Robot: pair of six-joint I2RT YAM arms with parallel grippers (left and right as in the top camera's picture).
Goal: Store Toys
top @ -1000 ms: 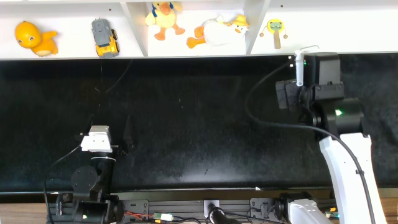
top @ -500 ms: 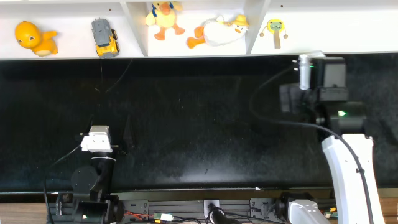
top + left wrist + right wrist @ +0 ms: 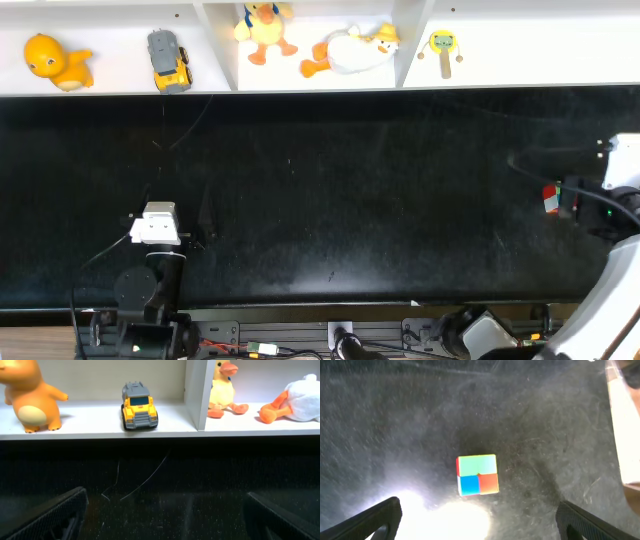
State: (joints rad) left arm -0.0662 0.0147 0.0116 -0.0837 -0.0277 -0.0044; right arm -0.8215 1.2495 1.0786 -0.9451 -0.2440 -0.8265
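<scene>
Right end effector (image 3: 477,508) — jaws wide, released — hangs over a cube (image 3: 478,475) ringed by black surface (image 3: 350,200); left end effector (image 3: 166,495), likewise released, faces the shelf (image 3: 90,425).

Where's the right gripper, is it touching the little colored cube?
Apart. The right wrist view shows the cube lying on the black mat ahead of the right gripper, bare mat separating it from both open fingers.

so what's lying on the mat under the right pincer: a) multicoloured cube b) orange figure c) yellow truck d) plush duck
a: the right wrist view shows a multicoloured cube alone on the black mat, just ahead of the open right pincer.
</scene>
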